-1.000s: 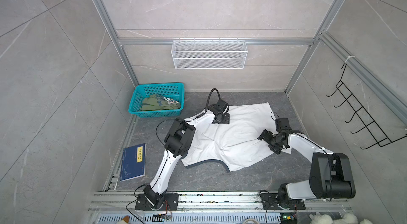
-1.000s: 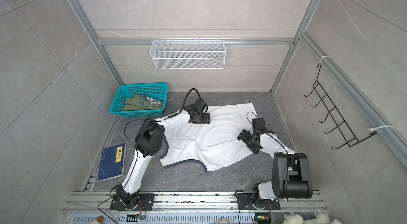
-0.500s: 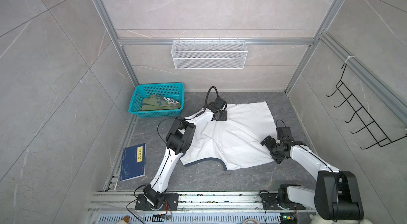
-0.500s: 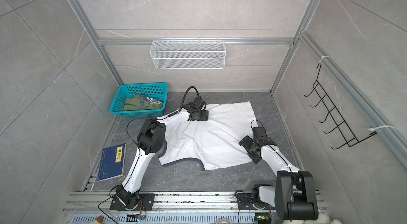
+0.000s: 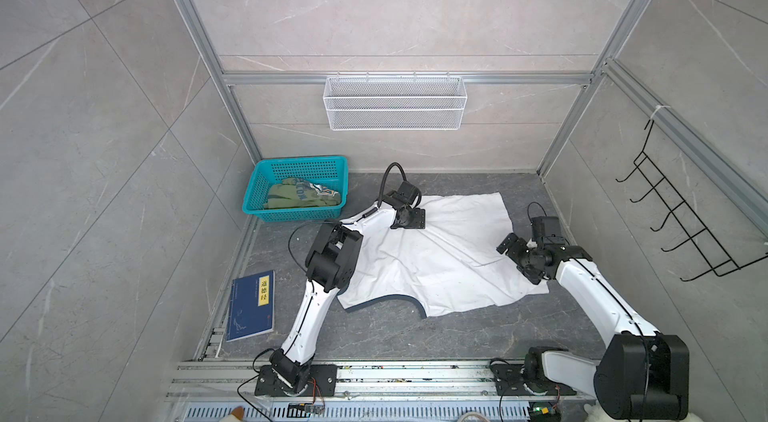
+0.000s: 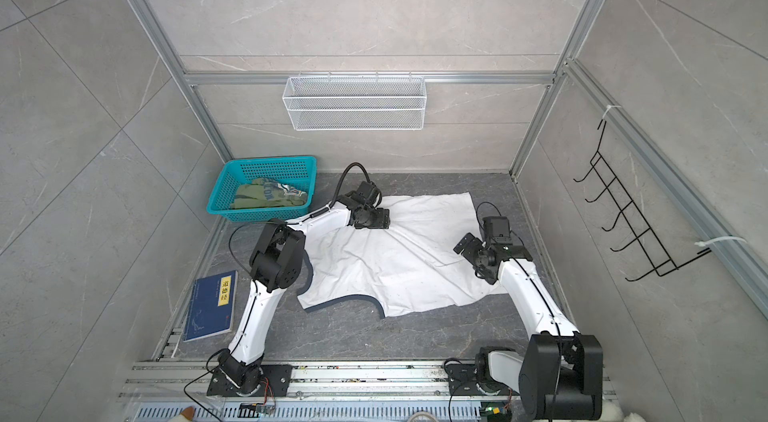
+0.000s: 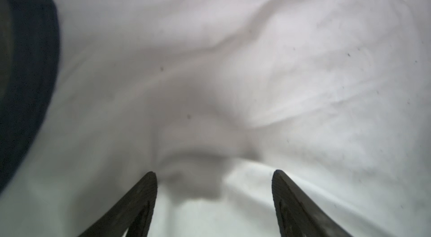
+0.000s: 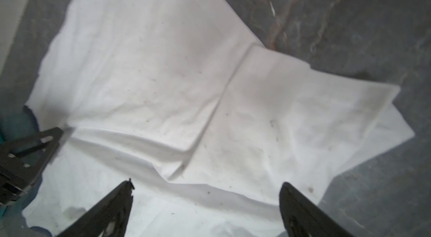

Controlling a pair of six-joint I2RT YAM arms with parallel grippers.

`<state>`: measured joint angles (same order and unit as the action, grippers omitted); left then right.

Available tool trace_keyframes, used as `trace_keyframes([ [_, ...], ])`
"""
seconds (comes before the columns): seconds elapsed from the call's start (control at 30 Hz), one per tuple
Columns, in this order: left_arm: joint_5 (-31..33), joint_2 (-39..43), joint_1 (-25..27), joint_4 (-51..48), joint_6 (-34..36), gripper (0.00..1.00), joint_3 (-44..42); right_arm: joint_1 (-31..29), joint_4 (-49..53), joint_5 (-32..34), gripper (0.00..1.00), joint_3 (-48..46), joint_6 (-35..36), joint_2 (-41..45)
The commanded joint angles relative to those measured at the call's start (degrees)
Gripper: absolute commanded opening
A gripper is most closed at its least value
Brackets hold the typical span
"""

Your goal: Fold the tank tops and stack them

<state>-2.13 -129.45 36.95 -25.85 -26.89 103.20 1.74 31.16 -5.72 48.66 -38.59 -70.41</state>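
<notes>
A teal plastic basket (image 5: 303, 170) (image 6: 270, 168) sits in the back corner of the dark floor. In it lies the olive green tank top (image 5: 299, 195) (image 6: 266, 196), bunched up, with part of its print showing. It fills the lower part of the basket and stays below the rim.

The white tank top (image 5: 440, 262) (image 6: 399, 262) lies outside the basket, just beside it. It spreads across the floor away from the basket toward the right arm. Its navy trim (image 5: 386, 299) curves along the edge farthest from the basket's back wall, and one layer lies folded over another with creases running across.

The left gripper (image 5: 411, 218) (image 7: 213, 172) is low over the white top at the corner nearest the basket. Its jaws are spread, with a soft ridge of cloth lying between them, not pinched. The right gripper (image 5: 519, 260) (image 8: 207, 182) is over the white top's edge farthest from the basket, jaws wide apart and gripping nothing.

A dark blue book (image 5: 251, 305) lies flat, well apart from the basket toward the arms' bases. A white wire basket (image 5: 395, 102) hangs on the back wall, above the teal one.
</notes>
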Motion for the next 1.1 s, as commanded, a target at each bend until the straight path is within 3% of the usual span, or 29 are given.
trace_keyframes([
  [0.0, -1.9, 12.5, 2.4, -0.7, -3.3, 0.81, -7.2, 0.0, -2.9, -4.2, 0.99, 2.0, 4.7, -4.9],
  [0.13, -1.3, 20.0, 7.5, 4.1, -6.1, 0.81, -20.7, 0.0, -6.1, -4.3, 0.99, 6.8, 5.3, -14.4],
  [0.33, 1.9, 25.9, 17.8, 8.0, -10.9, 0.81, -34.3, 0.1, -8.9, -4.3, 0.98, 13.4, 4.9, -26.4],
  [0.57, 4.9, 33.0, 20.2, 15.1, -17.7, 0.81, -50.8, 2.2, -8.3, -1.3, 0.98, 13.8, 3.2, -33.3],
  [0.83, 6.9, 40.2, 20.7, 14.8, -19.3, 0.81, -59.0, 6.6, -8.7, 1.0, 0.98, 15.1, 3.5, -37.1],
  [1.07, 6.0, 43.0, 20.7, 10.8, -16.4, 0.81, -54.6, 6.1, -6.2, -2.4, 0.98, 18.2, 8.3, -32.3],
])
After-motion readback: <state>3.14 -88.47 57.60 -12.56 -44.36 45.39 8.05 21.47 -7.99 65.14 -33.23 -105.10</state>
